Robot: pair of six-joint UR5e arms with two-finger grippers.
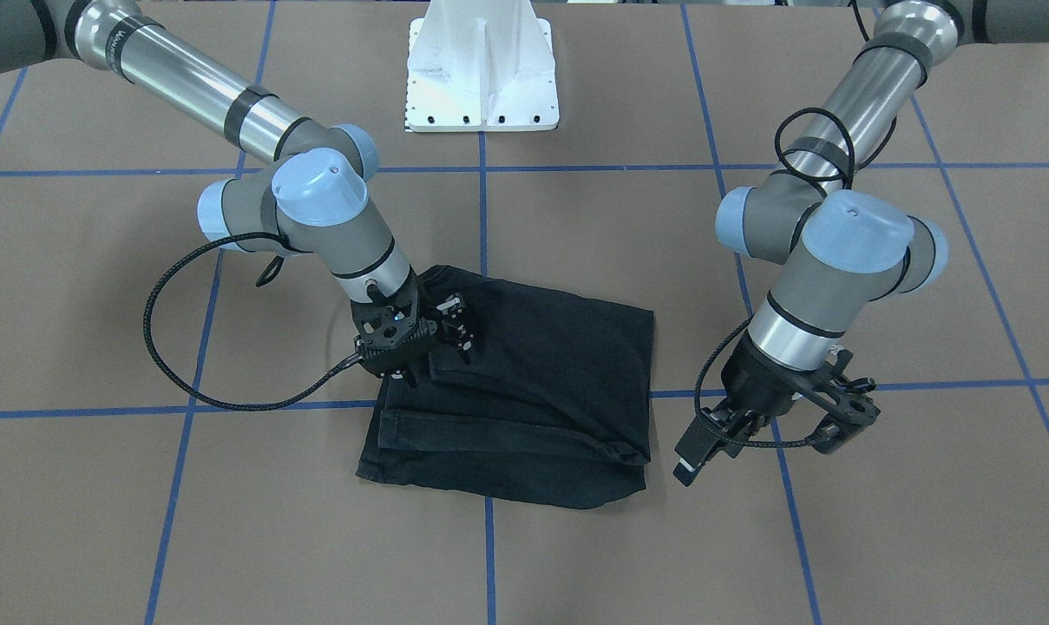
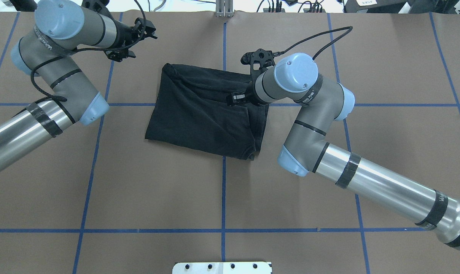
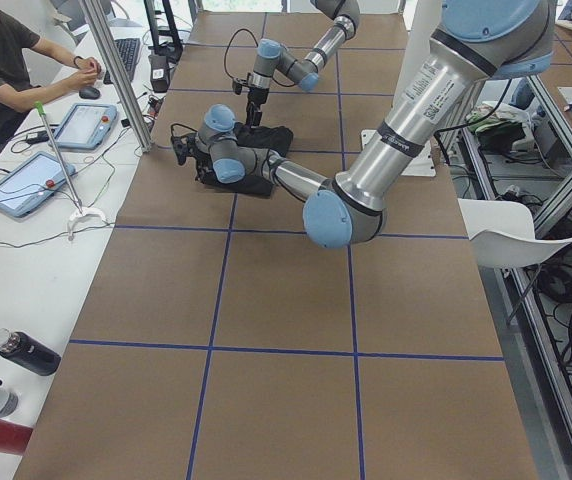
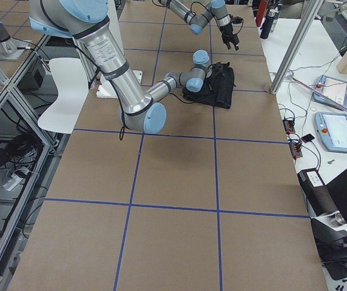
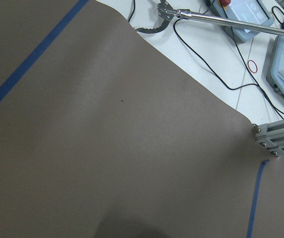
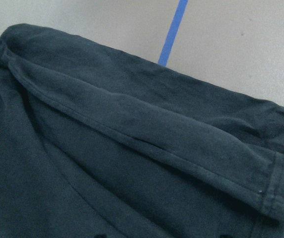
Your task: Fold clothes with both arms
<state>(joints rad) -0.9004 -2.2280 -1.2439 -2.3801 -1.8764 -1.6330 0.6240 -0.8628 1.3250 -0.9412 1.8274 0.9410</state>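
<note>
Shirt (image 1: 533,382): folded down to a rough black rectangle, plain side out with no logo on show, lying near the middle of the tabletop (image 1: 593,217) and across a blue tape line (image 1: 488,555). Layered hems (image 6: 147,144) stacked along the edge on the right arm's side, most likely the side meant to be worked from. Judged well along, with perhaps one last fold or a tidy-up to come. Right arm (image 1: 229,108): reached in low over that layered edge, probably to get at the stacked hems. Left arm (image 1: 845,260): held off the cloth over bare tabletop, near the shirt's corner on its own side but apart from it, likely kept clear so as not to drag the folds. Right end effector (image 1: 455,323): down at the cloth with fingers apart, gripping nothing that shows; wrist view filled with hem and seam, no pinch in sight. Left end effector (image 2: 135,41): fingers spread and empty, wrist view mostly bare tabletop. Judged risk: catching only the top hem and pulling the thin layers apart.
</note>
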